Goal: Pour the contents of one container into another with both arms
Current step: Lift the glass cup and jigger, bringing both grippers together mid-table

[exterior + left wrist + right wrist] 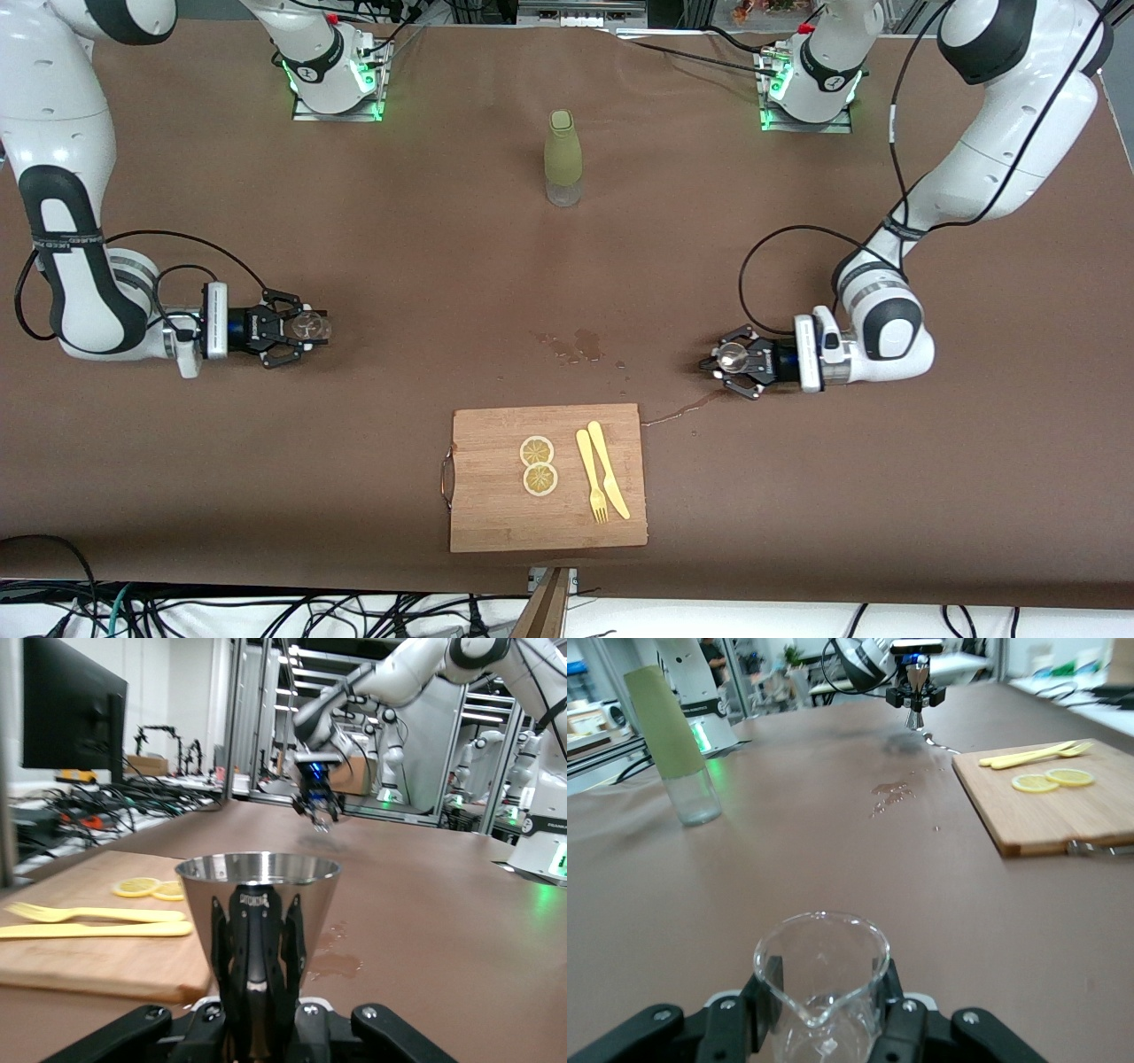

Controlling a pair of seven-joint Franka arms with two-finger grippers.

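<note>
My left gripper [733,360] is low over the table toward the left arm's end, shut on a shiny steel cone-shaped cup [732,356]. In the left wrist view the cup [257,904] stands upright between the jaws of that gripper [257,1019]. Toward the right arm's end, my right gripper [301,327] is shut on a clear glass beaker [312,325] with a pouring lip. The beaker [822,979] is upright in the right wrist view, inside the right gripper [824,1023]. I cannot tell whether either vessel rests on the table.
A clear bottle with a green sleeve [563,158] stands mid-table near the bases. A wooden cutting board [496,523] near the front edge carries two lemon slices [538,465] and a yellow fork and knife [601,478]. Wet spill patches [576,346] lie between the grippers.
</note>
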